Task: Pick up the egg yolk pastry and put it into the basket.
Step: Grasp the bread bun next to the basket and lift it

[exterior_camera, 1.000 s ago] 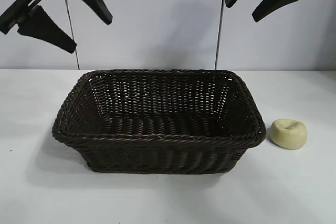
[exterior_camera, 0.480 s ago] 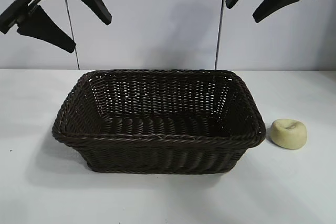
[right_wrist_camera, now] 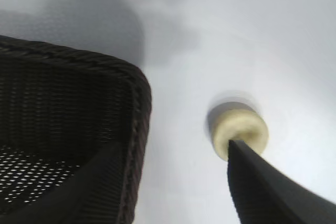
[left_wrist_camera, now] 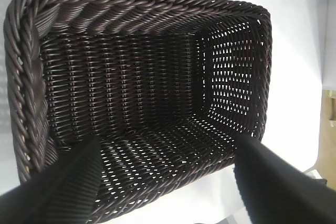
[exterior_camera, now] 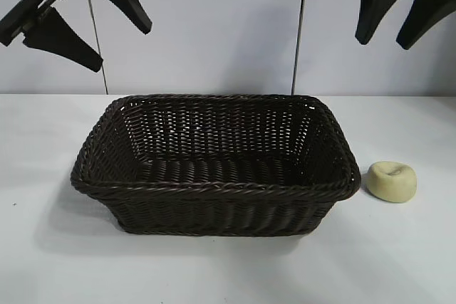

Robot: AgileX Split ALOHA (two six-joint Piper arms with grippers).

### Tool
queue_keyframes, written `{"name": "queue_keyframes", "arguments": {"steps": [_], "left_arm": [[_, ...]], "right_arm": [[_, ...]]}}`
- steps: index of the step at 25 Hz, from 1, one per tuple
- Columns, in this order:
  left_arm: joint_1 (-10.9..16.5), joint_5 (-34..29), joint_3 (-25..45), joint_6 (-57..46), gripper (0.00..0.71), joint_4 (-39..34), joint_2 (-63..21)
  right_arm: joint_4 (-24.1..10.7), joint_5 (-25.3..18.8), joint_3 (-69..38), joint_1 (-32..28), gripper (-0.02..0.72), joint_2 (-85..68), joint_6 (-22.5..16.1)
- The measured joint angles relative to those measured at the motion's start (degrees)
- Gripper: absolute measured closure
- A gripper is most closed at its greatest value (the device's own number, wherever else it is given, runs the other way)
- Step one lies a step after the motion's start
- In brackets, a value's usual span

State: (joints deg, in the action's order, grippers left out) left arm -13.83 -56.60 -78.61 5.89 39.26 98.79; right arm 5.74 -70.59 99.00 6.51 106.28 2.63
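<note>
The right gripper (exterior_camera: 399,16) hung open, high above the egg yolk pastry (exterior_camera: 391,181), which lay on the table (exterior_camera: 228,268) just beside the empty basket (exterior_camera: 214,189), so grasping and placing remained; the left gripper (exterior_camera: 89,16) was parked open.

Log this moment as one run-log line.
pastry: egg yolk pastry on table, right of basket | right tool: open, high above pastry | left tool: open, parked high | basket interior: nothing inside

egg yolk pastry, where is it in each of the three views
Exterior: egg yolk pastry on the table, right of the basket.
Left wrist: not in it; only the basket.
Right wrist: pastry beside the basket's corner, partly behind a finger.
Shared landmark: the basket's braided rim.
</note>
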Motion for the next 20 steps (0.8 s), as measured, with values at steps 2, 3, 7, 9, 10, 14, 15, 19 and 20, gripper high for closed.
{"name": "queue_keyframes", "arguments": {"steps": [2,3,7,9,10,14,15,19,20], "left_arm": [[0.0,0.0,0.0,0.0,0.193,0.0,0.0],[0.0,0.0,0.0,0.0,0.193,0.0,0.0],[0.0,0.0,0.0,0.0,0.193,0.0,0.0],[0.0,0.0,0.0,0.0,0.193,0.0,0.0],[0.0,0.0,0.0,0.0,0.193,0.0,0.0],[0.0,0.1,0.0,0.0,0.193,0.0,0.0],[0.0,0.2,0.0,0.0,0.193,0.0,0.0],[0.0,0.5,0.0,0.0,0.193,0.0,0.0],[0.0,0.6,0.0,0.0,0.193,0.0,0.0]], "right_arm": [[-0.2,-0.1,0.0,-1.1,0.272,0.0,0.0],[-0.2,-0.1,0.0,-1.7,0.272,0.0,0.0],[-0.2,-0.1,0.0,-4.9,0.272,0.0,0.0],[-0.2,-0.1,0.0,-6.0,0.272,0.0,0.0],[-0.2,-0.1,-0.1,-6.2,0.272,0.0,0.0],[0.3,0.0,-2.6,-6.4,0.272,0.0,0.1],[0.6,0.0,-3.8,-6.4,0.272,0.0,0.2],[0.9,0.0,-9.9,-6.4,0.272,0.0,0.2],[0.9,0.0,-11.5,-6.4,0.272,0.0,0.2]]}}
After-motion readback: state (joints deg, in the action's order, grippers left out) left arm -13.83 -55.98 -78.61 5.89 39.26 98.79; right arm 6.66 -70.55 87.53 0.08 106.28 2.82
